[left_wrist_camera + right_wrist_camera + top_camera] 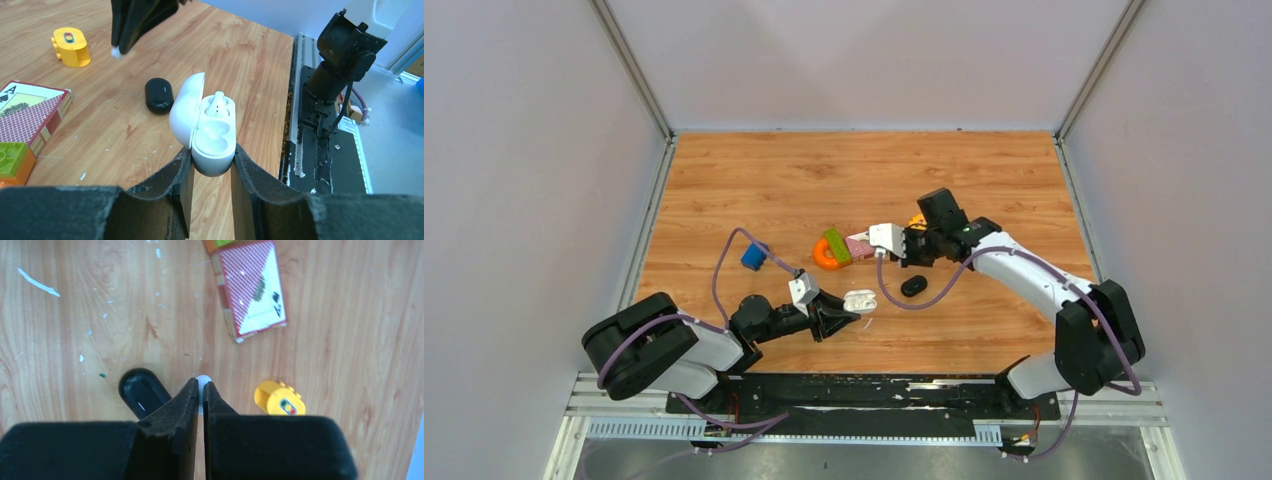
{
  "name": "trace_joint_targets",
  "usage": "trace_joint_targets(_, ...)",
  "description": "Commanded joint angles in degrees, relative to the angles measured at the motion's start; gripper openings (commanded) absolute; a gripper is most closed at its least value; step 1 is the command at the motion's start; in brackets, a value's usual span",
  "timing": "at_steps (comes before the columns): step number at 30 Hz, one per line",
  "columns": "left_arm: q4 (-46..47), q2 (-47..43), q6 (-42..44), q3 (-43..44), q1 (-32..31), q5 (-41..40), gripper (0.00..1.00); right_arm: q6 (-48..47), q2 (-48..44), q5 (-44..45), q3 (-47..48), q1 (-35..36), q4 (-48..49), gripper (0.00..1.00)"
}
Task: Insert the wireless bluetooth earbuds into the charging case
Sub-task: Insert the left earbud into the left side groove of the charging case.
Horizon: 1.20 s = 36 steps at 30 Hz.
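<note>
The left gripper (210,159) clamps the base of a glossy white oval plastic charging case (214,136). Its lid is open, and one white earbud (218,102) sits in the far slot. The right gripper (200,386), nearly closed, pinches a second tiny white bud (202,379) near a black oval case (141,390).

The open charging case (860,299) sits between the left gripper's (851,311) fingers, with one earbud (218,102) in the socket farther from them. From that case, the closed case (913,286) lies at 3 o'clock, the card box (861,245) at 12, the ring (829,250) at 11 and the small cube (753,257) at 10. The right gripper (910,254) hangs between the closed case and the toy brick (917,218), a second earbud (202,380) between its tips.
</note>
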Motion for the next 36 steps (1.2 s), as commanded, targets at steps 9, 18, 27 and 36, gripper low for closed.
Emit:
trace_joint_targets(9, 5.03, 0.86, 0.04, 0.85, -0.19, 1.29, 0.01, 9.07, -9.76, -22.38, 9.85, -5.40, -12.50, 0.05)
trace_joint_targets(18, 7.25, 3.52, -0.65, 1.24, -0.17, 2.22, 0.01, 23.53, -14.85, -32.95, 9.53, -2.55, -7.94, 0.06)
trace_joint_targets(27, 8.27, 5.81, -0.82, 1.98, -0.19, 3.50, 0.01, 23.61, -11.11, -32.41, 10.57, 4.47, -8.48, 0.06)
trace_joint_targets(36, 6.05, 5.64, 0.50, 2.63, -0.19, 3.61, 0.01, 22.90, -7.39, -26.00, 12.06, 10.71, -10.49, 0.06)
